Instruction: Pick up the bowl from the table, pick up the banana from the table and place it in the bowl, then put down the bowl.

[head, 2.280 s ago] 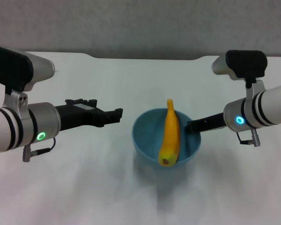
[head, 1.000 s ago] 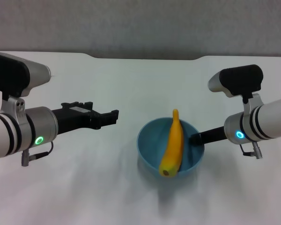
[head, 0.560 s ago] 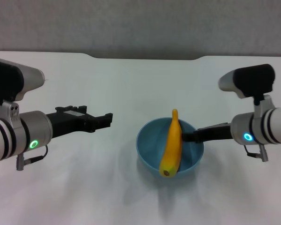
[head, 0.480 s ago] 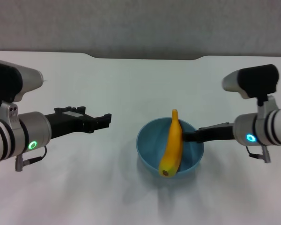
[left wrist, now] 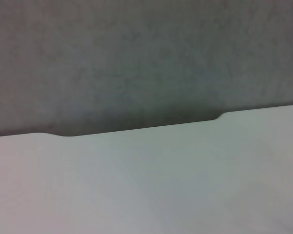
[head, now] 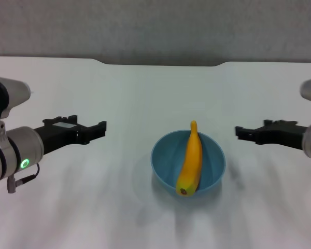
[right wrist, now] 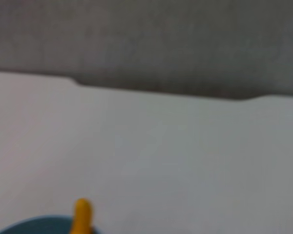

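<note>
The white desk (head: 145, 88) carries the light-blue bowl (head: 166, 158) near its middle, with the banana (head: 189, 161) lying inside, its stem leaning over the far rim. All 3 steps look finished, so a good close means drawing both arms straight back without nudging the rim. The left tool (head: 97, 128) and right tool (head: 241, 132) hover level on either side, well apart from it, grasping nothing; their jaws are spread.

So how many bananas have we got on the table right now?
1. The banana lies inside the bowl at the middle of the table, its stem end poking over the far rim. No other shows in any view.
</note>
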`<state>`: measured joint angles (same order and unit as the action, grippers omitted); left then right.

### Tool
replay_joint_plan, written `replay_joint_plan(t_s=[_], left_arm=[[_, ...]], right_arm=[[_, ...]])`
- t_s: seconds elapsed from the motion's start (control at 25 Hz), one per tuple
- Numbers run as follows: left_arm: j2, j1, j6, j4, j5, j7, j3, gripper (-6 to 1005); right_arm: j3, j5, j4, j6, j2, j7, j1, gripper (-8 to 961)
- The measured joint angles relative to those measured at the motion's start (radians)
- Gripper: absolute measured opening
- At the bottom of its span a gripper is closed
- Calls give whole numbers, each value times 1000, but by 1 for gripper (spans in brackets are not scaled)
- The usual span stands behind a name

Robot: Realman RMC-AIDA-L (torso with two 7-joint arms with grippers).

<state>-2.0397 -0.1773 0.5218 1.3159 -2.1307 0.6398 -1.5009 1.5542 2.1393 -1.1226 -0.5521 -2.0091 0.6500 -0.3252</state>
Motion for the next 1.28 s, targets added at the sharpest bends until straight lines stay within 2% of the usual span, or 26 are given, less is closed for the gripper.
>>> replay_joint_plan(t_s=[0.12, 0.28, 0.48, 0.76, 0.92, 1.08, 1.24, 1.28], left_arm=[[0, 9, -69, -25, 0, 3, 19, 834], [0, 36, -174, -38, 1, 21, 56, 834], [2, 56, -345, -86, 2, 35, 133, 834], [2, 71, -649, -187, 1, 47, 291, 834], [4, 83, -908, -250, -8, 46, 435, 834], [3, 65, -1149, -355, -10, 18, 558, 834], [3, 14, -1266, -482, -10, -92, 606, 834], [3, 14, -1266, -482, -10, -92, 606, 834]], right_arm=[[-56, -23, -10, 129, -1, 28, 42, 898], [-158, -49, -2, 322, 0, 75, 84, 899], [-311, -49, 84, 572, 0, 84, 91, 899], [-516, -49, 231, 913, 0, 53, 74, 899], [-624, -43, 347, 1117, 0, -77, 59, 899], [-740, -41, 489, 1321, -1, -273, 28, 899], [-833, -39, 603, 1453, -2, -404, 2, 899], [-856, -39, 631, 1482, -3, -430, -5, 899]])
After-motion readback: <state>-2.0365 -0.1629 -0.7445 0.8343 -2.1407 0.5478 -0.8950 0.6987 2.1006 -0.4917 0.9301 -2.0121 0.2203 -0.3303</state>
